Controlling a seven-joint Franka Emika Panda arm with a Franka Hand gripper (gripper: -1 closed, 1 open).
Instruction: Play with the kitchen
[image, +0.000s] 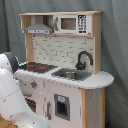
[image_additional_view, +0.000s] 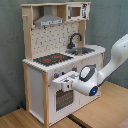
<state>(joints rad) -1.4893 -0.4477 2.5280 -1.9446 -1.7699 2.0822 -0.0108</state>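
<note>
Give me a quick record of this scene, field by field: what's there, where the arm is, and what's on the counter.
Main object: toy kitchen of light wood and white panels
Counter: black-red stovetop, sink with black faucet
Upper shelf: grey hood, microwave
Front: windowed oven door
Arm: white robot arm reaching to the front panel above the oven door
Gripper: at the front panel; contact unclear
Floor: wood

The glossy white, rounded-segment robot arm beside the tall light-wood and white toy kitchen has smooth plastic shells. Its wrist shows a grey disc-shaped joint cap and a small glowing blue light. In the first exterior view its bulky white links carry faint dotted seams.
</note>
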